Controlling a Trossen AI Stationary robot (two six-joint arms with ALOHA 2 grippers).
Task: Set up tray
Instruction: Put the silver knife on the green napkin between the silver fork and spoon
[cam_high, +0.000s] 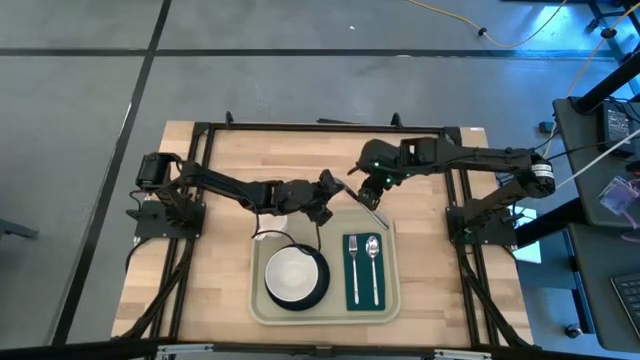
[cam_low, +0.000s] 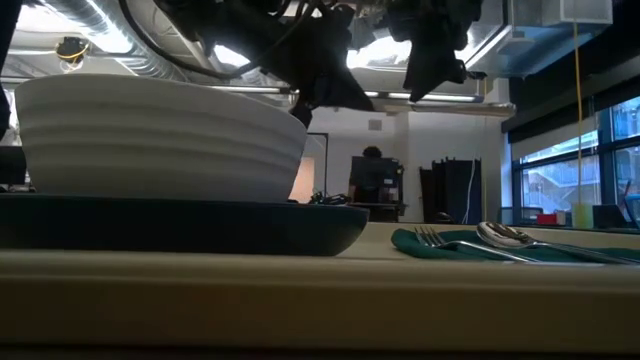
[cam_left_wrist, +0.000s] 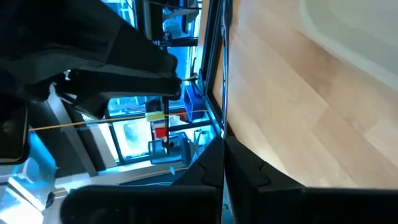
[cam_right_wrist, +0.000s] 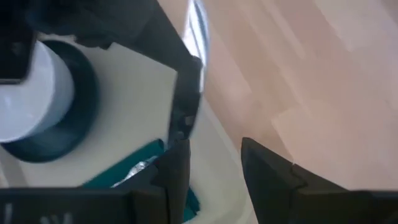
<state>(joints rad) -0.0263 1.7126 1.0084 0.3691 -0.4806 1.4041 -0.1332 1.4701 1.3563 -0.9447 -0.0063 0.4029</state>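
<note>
Right gripper (cam_high: 372, 193) hangs over the far right corner of the tray, fingers apart, with bare wood showing in the gap between them. A knife (cam_right_wrist: 186, 99) is held in the shut fingers of the left gripper.

Wooden table (cam_high: 240, 158): extends under and all around this gripper.

Tray (cam_high: 337, 303): pale beige, rounded corners. It lies on the table directly below the gripper and reaches from there toward the near table edge.

Plate (cam_high: 320, 283): dark, on the tray's left half, on the near side of the gripper and well apart from it.

Bowl (cam_high: 290, 275): white, ribbed, seated on the plate.

Napkin (cam_high: 362, 292): dark green, flat on the tray's right half, just on the near side of the gripper.

Fork (cam_high: 353, 265) and spoon (cam_high: 373, 262): side by side on the napkin, apart, fork nearer the plate.

Left gripper (cam_high: 322, 200): beside the right gripper, over the tray's far edge.
</note>
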